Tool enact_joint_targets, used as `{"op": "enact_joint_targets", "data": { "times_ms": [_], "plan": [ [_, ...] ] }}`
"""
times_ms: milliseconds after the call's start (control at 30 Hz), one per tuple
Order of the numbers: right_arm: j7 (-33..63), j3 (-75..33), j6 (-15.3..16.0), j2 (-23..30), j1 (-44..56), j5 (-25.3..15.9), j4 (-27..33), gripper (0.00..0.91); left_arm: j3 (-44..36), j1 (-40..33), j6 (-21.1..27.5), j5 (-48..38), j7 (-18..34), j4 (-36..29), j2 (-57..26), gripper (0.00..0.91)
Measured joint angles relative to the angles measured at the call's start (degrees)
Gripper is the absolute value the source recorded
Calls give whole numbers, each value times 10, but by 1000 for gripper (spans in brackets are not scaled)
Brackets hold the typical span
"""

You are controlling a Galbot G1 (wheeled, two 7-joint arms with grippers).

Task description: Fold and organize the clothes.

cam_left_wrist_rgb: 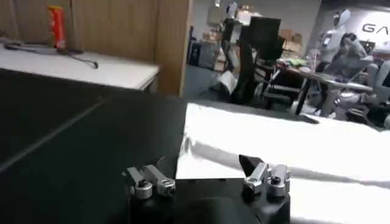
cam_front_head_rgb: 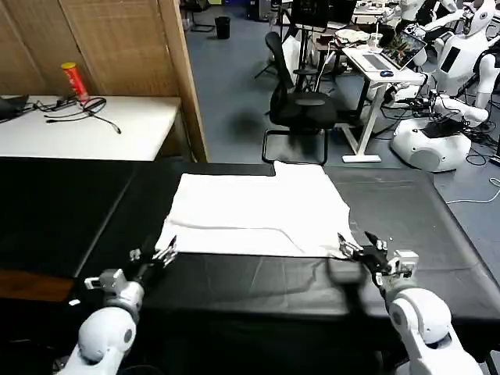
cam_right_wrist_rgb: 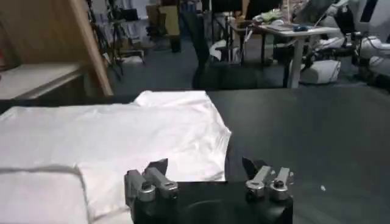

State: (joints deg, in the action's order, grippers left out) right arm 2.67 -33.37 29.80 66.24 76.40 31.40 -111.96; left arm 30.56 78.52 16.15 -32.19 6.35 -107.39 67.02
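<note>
White rounded forearms end in black pincers with silver knuckle joints.

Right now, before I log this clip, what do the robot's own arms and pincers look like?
Both arms are glossy white with rounded, ball-like wrist segments. The left pincer and right pincer each have slim dark fingers on a black base, joined by silver metal knuckles with round pivot bolts, seen close up in the wrist views. No markings can be made out on them.
</note>
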Motion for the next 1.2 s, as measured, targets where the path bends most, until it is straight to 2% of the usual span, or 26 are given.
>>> {"op": "enact_joint_targets", "data": {
  "times_ms": [167, 200, 233, 267, 300, 333, 367, 400, 433, 467, 500, 767, 967, 1200],
  "plan": [
    [0, 2, 0, 6, 4, -2, 7, 653, 1, 5, 0, -7, -3, 8, -2, 868],
    [0, 2, -1, 7, 4, -3, 8, 517, 1, 5, 0, -8, -4, 9, -3, 722],
    [0, 2, -1, 8, 5, -3, 10, 488, 1, 5, 0, -9, -4, 11, -3, 683],
    [0, 2, -1, 9, 5, -4, 12, 400, 2, 5, 0, -10, -5, 13, -4, 605],
    [0, 2, -1, 10, 5, -4, 13, 351, 2, 5, 0, -10, -6, 15, -5, 556],
    [0, 2, -1, 10, 6, -5, 15, 263, 2, 5, 1, -10, -7, 16, -6, 439],
    [-1, 2, -1, 11, 7, -5, 15, 224, 2, 5, 1, -11, -7, 18, -7, 341],
    [-1, 2, -2, 11, 8, -5, 15, 185, 2, 5, 1, -11, -8, 19, -8, 146],
    [-1, 2, -2, 11, 9, -6, 15, 146, 2, 4, 1, -12, -8, 20, -8, 127],
    [-1, 2, -2, 12, 10, -6, 13, 98, 2, 3, 1, -12, -8, 21, -9, 68],
    [-1, 2, -2, 12, 11, -5, 12, 88, 2, 2, 1, -13, -8, 23, -10, 10],
    [31, 2, 5, 0, 24, 2, -13, 49, -1, 12, 7, -17, -4, 9, -14, 0],
    [67, -8, 48, -20, 52, 29, -50, 39, 0, 41, 24, 17, 32, -33, -27, 0],
    [105, -16, 111, -33, 111, 30, -109, 39, 12, 89, 41, 20, 45, -91, -54, 0]
  ]
}}
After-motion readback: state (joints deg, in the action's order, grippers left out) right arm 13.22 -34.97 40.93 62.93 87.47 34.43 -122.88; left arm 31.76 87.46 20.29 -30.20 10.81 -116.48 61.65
